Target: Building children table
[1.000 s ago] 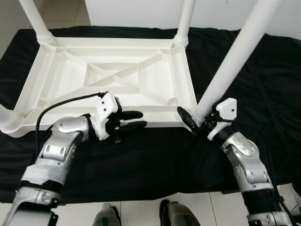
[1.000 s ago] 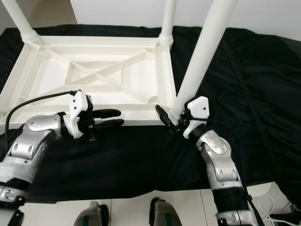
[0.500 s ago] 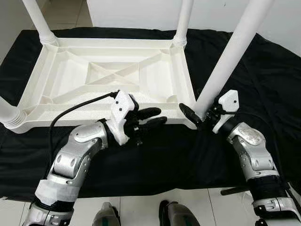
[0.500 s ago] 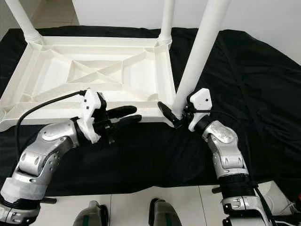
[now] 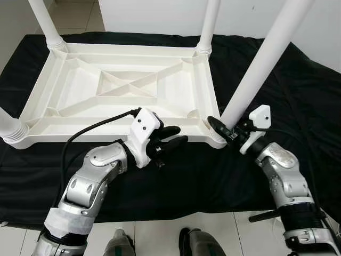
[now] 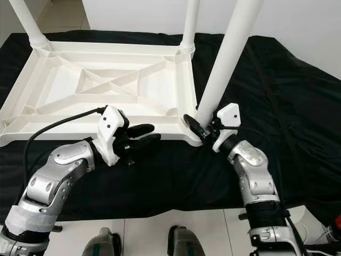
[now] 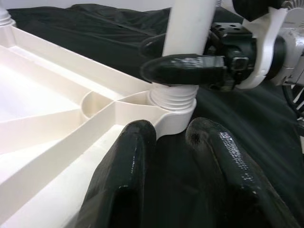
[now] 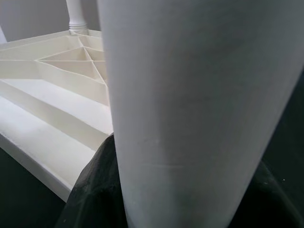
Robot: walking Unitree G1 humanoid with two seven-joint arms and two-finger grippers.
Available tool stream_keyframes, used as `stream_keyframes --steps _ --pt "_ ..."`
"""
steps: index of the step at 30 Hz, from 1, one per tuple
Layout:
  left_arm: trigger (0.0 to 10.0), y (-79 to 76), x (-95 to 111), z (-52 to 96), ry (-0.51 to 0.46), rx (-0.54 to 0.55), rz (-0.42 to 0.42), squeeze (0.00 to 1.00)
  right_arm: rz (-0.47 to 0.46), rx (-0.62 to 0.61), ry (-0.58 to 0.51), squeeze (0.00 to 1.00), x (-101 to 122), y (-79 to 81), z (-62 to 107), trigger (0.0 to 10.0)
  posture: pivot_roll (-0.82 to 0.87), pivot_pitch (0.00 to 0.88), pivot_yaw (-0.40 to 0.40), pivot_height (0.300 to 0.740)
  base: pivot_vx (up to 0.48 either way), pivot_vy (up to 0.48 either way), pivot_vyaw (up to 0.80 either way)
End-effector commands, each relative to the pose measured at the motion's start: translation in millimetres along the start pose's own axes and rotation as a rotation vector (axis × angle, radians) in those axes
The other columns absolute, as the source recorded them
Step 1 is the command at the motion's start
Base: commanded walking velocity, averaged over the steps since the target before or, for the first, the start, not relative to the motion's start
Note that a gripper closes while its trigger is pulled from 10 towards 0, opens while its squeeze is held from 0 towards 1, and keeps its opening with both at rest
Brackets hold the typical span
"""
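black cloth (image 5: 298, 96), table leg (image 5: 261, 64) clamped in right tool (image 5: 224, 129)

A plain indoor room, likely a home. Pale floor tiles (image 5: 74, 13) show at the upper left, a white wall (image 5: 160, 16) runs across the top, and a black cloth (image 5: 298, 90) covers the work table.

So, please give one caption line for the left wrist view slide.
Right hand grips the white leg seated in the upturned table corner socket.

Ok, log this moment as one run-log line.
right gripper: shut on table leg at corner socket | left gripper: open, beside tabletop rim | tabletop upside down on black cloth
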State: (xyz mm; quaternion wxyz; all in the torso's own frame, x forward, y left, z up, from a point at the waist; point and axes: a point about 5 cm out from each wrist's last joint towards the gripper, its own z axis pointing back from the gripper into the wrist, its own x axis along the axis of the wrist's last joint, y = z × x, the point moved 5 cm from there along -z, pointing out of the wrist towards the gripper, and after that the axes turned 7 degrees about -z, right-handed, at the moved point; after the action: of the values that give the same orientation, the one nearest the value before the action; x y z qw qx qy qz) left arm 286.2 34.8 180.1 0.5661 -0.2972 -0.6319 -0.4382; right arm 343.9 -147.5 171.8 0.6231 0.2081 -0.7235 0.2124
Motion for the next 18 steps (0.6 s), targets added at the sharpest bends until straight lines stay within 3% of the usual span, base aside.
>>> stream_keyframes --steps 1,8,10,14,16,18 --pt "10.0 8.8 -2 0.7 0.032 0.125 -0.005 0.0 -0.033 -0.073 0.065 0.0 -17 -2.5 3.6 0.0 0.02 0.114 -0.033 0.74 0.0 0.0 0.0" --pt "10.0 8.3 -1 -2.2 0.017 0.164 0.005 0.0 -0.063 -0.191 0.067 0.0 -22 4.9 1.7 0.0 0.02 0.099 -0.037 0.74 0.0 0.0 0.0" --pt "10.0 8.0 2 -4.5 -0.006 0.192 -0.008 0.0 -0.127 -0.361 0.065 0.0 -27 9.0 -3.3 0.0 0.02 0.08 -0.048 0.74 0.0 0.0 0.0" --pt "10.0 7.0 2 -4.8 -0.016 0.199 -0.011 0.0 -0.141 -0.462 0.078 0.0 -31 12.7 -5.5 0.0 0.02 0.076 -0.048 0.74 0.0 0.0 0.0" --pt "10.0 7.1 2 -4.6 -0.014 0.208 -0.017 0.0 -0.158 -0.595 0.092 0.0 -35 15.1 -5.5 0.0 0.03 0.069 -0.059 0.74 0.0 0.0 0.0" --pt "10.0 7.8 2 -4.5 -0.013 0.212 -0.017 0.0 -0.177 -0.606 0.089 0.0 -36 20.1 -8.0 0.0 0.03 0.069 -0.059 0.74 0.0 0.0 0.0"
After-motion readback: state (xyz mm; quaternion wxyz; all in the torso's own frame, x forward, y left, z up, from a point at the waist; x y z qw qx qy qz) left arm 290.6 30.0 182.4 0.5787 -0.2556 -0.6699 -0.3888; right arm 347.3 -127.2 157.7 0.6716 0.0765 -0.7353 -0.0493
